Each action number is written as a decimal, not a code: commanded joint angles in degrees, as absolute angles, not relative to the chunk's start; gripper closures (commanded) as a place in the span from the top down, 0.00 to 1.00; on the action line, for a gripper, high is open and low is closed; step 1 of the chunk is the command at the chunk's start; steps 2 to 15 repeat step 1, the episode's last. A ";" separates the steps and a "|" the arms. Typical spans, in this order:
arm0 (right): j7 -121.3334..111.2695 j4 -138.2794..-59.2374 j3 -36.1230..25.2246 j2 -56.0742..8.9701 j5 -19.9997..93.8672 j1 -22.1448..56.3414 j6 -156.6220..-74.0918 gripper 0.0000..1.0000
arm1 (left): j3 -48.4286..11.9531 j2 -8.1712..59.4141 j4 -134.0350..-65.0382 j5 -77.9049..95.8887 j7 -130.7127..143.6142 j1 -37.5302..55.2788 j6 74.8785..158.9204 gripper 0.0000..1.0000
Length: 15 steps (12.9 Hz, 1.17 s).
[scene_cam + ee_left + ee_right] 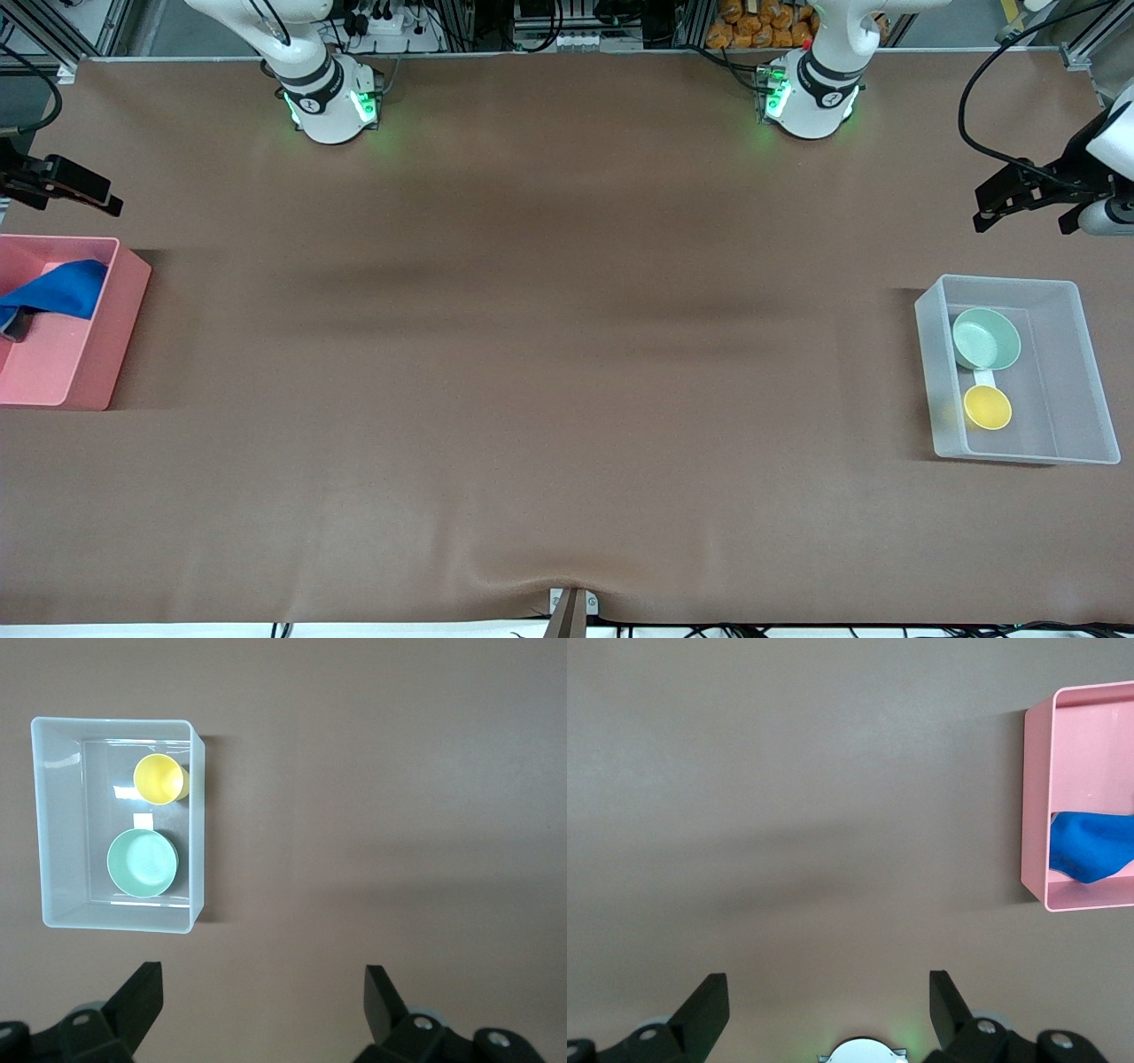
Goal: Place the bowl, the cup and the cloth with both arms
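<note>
The mint-green bowl [985, 338] [142, 864] and the yellow cup [987, 407] [159, 778] stand side by side in a clear plastic bin [926, 372] [62, 815] at the left arm's end of the table, the cup nearer to the front camera. The blue cloth [58, 291] [1090, 846] lies bunched in a pink bin [53, 372] [1036, 797] at the right arm's end. My left gripper [982, 208] [263, 992] hangs open and empty over bare table beside the clear bin. Likewise open and empty, my right gripper [111, 199] [829, 997] hovers over the table beside the pink bin.
A brown mat [567, 354] covers the whole table, with a slight wrinkle near a small bracket [571, 607] at the edge nearest the front camera. The two green-lit arm bases [332, 106] [811, 102] stand along the edge farthest from the camera, with cables and frame rails past them.
</note>
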<state>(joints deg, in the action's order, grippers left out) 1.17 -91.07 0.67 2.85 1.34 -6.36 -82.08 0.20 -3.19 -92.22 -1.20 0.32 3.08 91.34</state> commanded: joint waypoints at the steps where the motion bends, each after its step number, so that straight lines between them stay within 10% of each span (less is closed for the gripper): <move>1: 0.53 -90.88 0.88 3.08 2.29 -7.12 -81.83 1.00 | 0.53 -2.81 -91.05 -0.35 0.18 3.16 90.26 1.00; 15: 0.53 -90.88 0.88 3.08 2.29 -7.12 -81.83 1.00 | 0.53 -2.81 -91.05 -0.35 0.18 3.16 90.26 1.00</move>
